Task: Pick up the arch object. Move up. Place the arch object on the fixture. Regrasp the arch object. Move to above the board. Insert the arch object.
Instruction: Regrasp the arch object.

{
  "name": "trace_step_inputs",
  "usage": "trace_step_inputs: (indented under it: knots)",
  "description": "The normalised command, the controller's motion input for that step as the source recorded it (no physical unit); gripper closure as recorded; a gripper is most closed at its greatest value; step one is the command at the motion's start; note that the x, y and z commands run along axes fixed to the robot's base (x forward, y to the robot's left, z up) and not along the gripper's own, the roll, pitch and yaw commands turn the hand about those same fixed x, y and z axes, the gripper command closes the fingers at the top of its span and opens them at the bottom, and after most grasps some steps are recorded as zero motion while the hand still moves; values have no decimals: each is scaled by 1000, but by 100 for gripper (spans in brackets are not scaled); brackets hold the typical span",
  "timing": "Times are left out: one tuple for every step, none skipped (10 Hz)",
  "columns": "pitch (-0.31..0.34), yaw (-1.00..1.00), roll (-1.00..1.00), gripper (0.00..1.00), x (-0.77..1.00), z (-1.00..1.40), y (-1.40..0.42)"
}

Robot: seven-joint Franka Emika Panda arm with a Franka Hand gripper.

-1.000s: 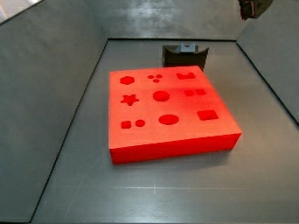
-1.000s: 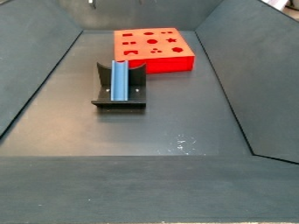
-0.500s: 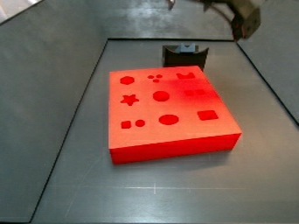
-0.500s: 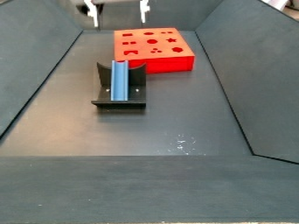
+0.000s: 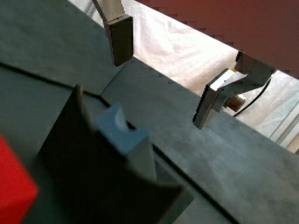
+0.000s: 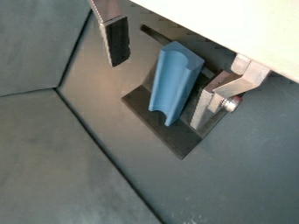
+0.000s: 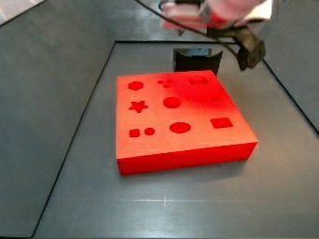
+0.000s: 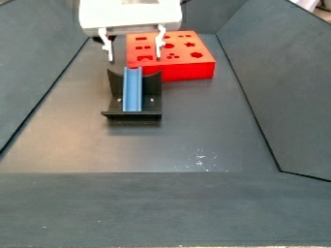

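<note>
The robot's two-finger gripper (image 8: 130,47) hangs with its jaws spread wide and holding nothing, poised just above the far end of the small blue-grey matte arch block (image 8: 132,88). That block rests lengthwise in the notch of the dark, near-black fixture (image 8: 150,101), untouched by either silver finger (image 6: 115,37) in a wrist view. The large bright red-orange board (image 8: 189,60) with its shaped cut-outs lies just beyond, toward the far edge of the grey surface (image 8: 195,145).
</note>
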Motion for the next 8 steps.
trace_step_inputs:
  knots:
    - [-23,-5,48,0,124,-991,21]
    - [-14,-1,45,0,106,-849,15]
    - [-5,4,40,0,86,-658,8]
    - [-2,12,40,0,78,-515,6]
    - [5,18,40,0,74,-374,4]
    - [6,28,41,0,74,-239,1]
    - [10,24,39,0,20,-167,-26]
    - [10,24,39,0,21,-167,-26]
